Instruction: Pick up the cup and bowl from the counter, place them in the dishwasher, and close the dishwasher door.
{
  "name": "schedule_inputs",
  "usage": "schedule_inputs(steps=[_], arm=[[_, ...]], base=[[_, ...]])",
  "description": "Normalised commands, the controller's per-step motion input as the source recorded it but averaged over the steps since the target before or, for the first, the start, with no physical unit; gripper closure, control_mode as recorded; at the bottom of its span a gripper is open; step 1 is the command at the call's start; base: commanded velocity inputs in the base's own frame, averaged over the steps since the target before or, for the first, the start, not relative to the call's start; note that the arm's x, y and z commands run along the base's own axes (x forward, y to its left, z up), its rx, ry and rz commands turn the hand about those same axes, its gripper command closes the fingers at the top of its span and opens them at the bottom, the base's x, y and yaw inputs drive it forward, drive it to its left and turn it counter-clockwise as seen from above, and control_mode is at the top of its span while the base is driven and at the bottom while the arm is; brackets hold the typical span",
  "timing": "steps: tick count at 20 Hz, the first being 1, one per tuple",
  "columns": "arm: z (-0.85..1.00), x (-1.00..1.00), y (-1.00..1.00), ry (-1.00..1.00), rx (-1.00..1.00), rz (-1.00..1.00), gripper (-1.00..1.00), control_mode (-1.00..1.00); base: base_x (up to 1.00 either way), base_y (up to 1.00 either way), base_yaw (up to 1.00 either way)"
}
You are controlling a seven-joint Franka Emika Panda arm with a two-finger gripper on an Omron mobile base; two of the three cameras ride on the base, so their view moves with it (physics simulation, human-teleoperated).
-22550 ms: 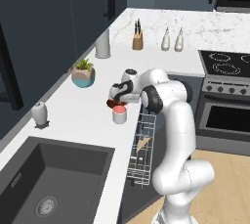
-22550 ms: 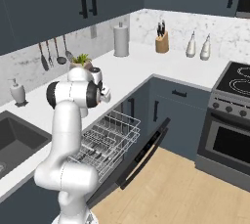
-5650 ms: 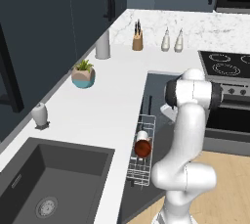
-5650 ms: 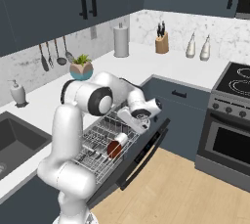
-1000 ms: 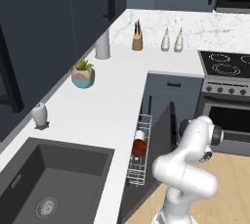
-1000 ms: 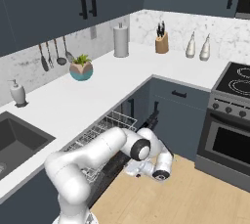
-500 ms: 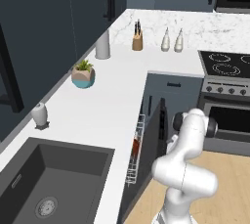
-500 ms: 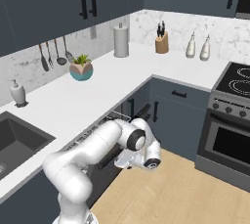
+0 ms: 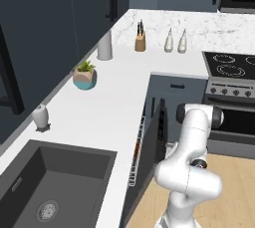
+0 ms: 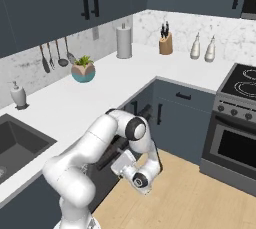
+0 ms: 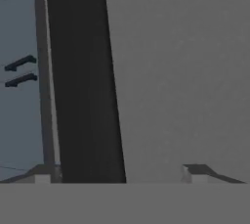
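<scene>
I had the pincer (image 11: 119, 174) spread wide with nothing in it, pressed close against the dark dishwasher door (image 9: 158, 137) — door nearly upright, just a narrow gap left. The white rack (image 9: 138, 148) poked out at its left edge, under the marbled surface (image 9: 109, 107). Couldn't see the cup, just a sliver of the bowl.

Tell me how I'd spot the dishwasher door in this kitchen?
Follow the white counter from the stove toward the sink. Under it, beside the white arm, the dishwasher door is the one dark grey panel standing ajar, nearly upright, with white wire rack behind it; neighbouring fronts sit flush.
</scene>
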Motion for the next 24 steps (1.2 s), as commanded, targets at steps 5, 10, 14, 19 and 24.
schedule_inputs(steps=[5, 10, 14, 19, 24], arm=[[0.16, 0.59, 0.79, 0.1, 0.0, -0.59, -1.0, -1.0], [0.12, 0.48, 0.61, 0.04, 0.0, -0.54, -1.0, -1.0], [0.42, 0.76, 0.26, 0.07, 0.0, -0.36, -1.0, -1.0], [0.29, 0.94, -0.1, 0.02, 0.03, 0.13, -1.0, -1.0], [0.02, 0.88, -0.06, -0.02, 0.04, 0.44, -1.0, -1.0]], base=[[0.0, 0.0, 0.0], [0.0, 0.0, 0.0], [0.0, 0.0, 0.0], [0.0, 0.0, 0.0], [0.0, 0.0, 0.0]])
